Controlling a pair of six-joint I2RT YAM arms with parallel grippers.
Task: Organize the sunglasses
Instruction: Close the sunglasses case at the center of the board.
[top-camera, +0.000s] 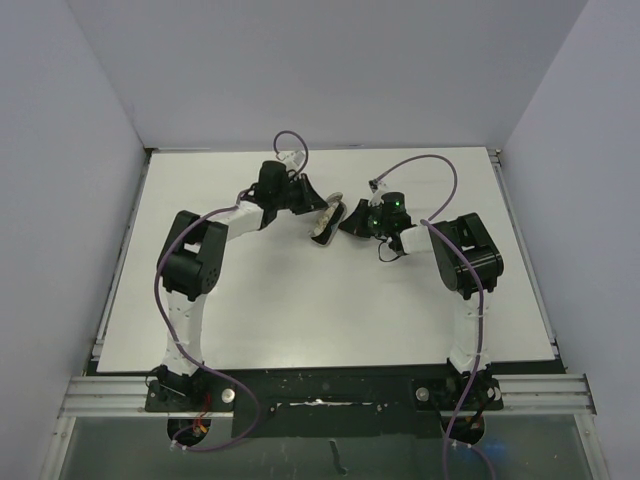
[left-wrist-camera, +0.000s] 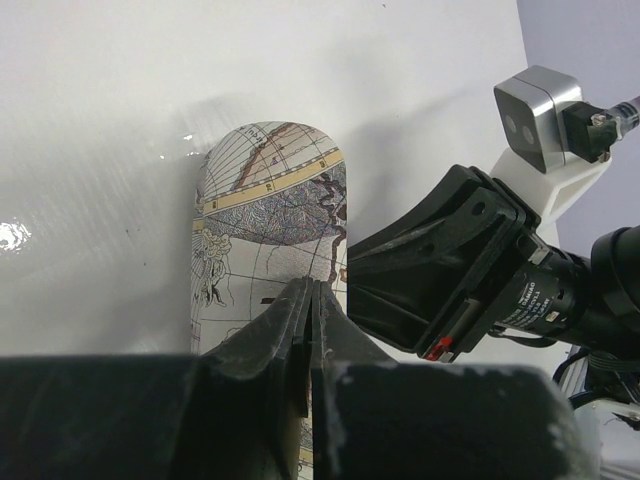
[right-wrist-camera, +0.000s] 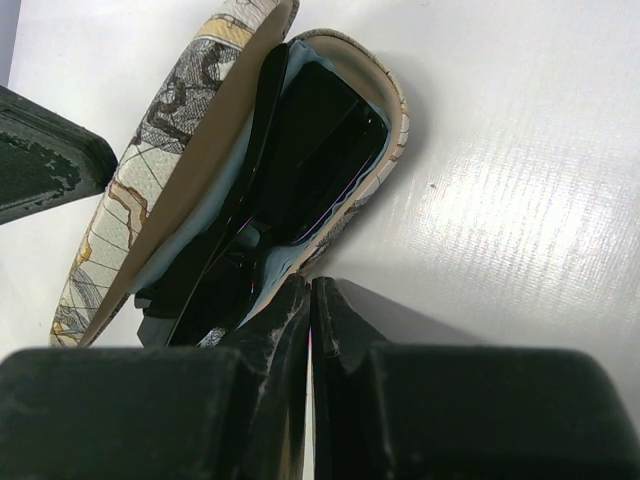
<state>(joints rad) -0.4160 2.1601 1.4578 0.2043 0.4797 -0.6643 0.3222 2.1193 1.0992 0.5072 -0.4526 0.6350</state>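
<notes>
The black sunglasses (right-wrist-camera: 315, 140) lie folded inside the oval map-patterned case (right-wrist-camera: 160, 110), on a light blue cloth (right-wrist-camera: 272, 268). The case's lid stands half open over them. In the top view the case (top-camera: 325, 222) sits mid-table between both grippers, and the sunglasses are hidden there. My left gripper (left-wrist-camera: 312, 290) is shut, with its tips against the outside of the lid (left-wrist-camera: 265, 190). My right gripper (right-wrist-camera: 311, 285) is shut and empty, with its tips at the case's near rim. In the top view the left gripper (top-camera: 312, 198) is just left of the case and the right gripper (top-camera: 350, 220) just right of it.
The white table (top-camera: 300, 300) has grey walls on three sides. The right arm's wrist and camera (left-wrist-camera: 540, 110) sit close beside the left gripper. Purple cables (top-camera: 290, 145) loop above both arms.
</notes>
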